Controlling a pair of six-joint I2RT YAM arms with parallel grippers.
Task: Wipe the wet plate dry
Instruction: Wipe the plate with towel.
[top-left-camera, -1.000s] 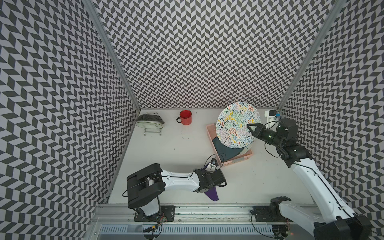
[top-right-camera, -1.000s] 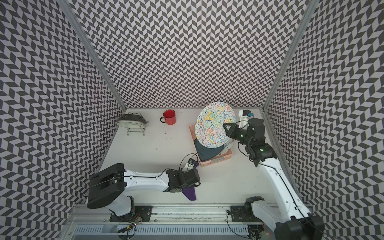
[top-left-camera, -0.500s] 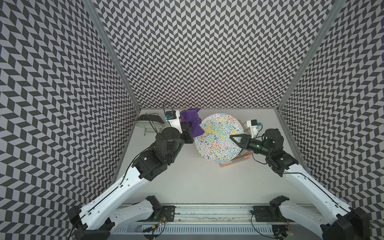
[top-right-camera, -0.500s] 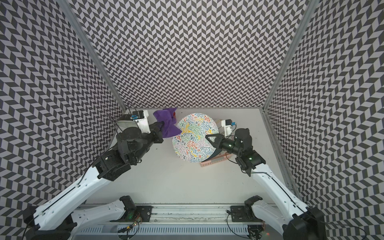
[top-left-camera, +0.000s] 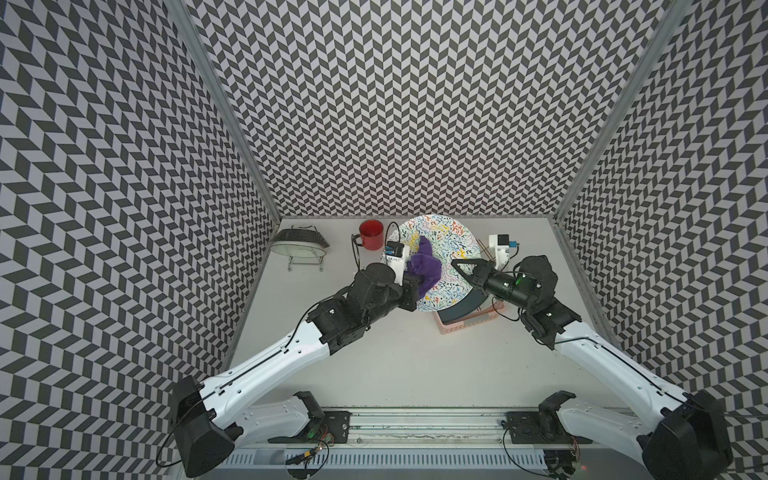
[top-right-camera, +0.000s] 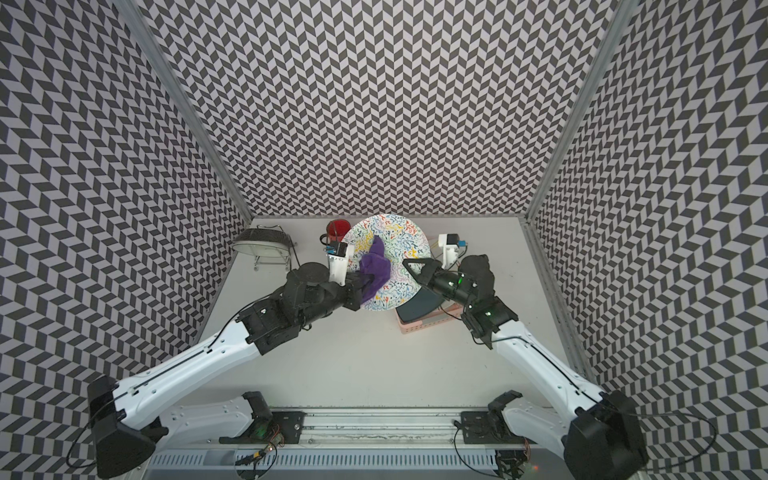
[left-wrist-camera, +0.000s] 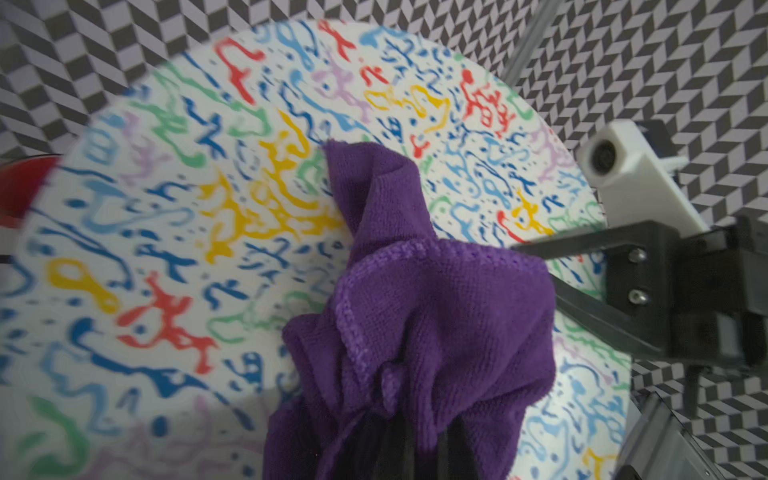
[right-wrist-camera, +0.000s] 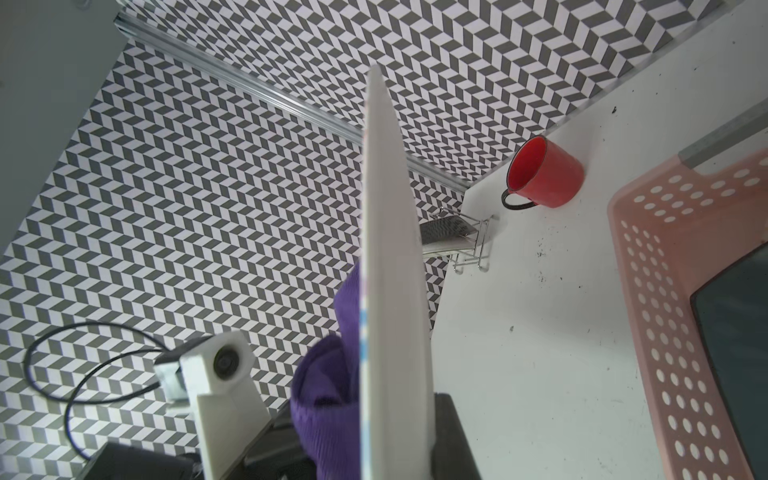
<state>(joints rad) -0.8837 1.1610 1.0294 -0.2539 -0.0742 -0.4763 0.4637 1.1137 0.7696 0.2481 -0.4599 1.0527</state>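
While the right end effector (top-left-camera: 459, 269) is clamped shut on the rim of the plate (top-left-camera: 449, 237), the plate hangs tilted, clear of the bench (top-left-camera: 415, 365). Its squiggle-patterned face is turned toward the left arm. Seen from the right wrist, the plate (right-wrist-camera: 390, 249) is edge-on, its plain white back facing the bench.

The left end effector (top-left-camera: 417, 284) is closed on a bunched purple cloth (top-left-camera: 424, 266). The cloth lies against the plate's patterned face near its middle in both top views. From the left wrist the cloth (left-wrist-camera: 436, 311) spills over the fingers and hides most of them, and one corner points up across the plate (left-wrist-camera: 208, 208).

A pink basket (top-left-camera: 469, 326) sits on the bench below the plate's gripped rim, with a dark dish (top-left-camera: 463, 309) inside it. A red mug (top-left-camera: 371, 235) stands just beyond the plate's opposite rim, partly hidden behind that rim in a top view (top-right-camera: 336, 229). A wire rack (top-left-camera: 300, 247) holding a pale dish stands further out past the mug, well apart from the plate.
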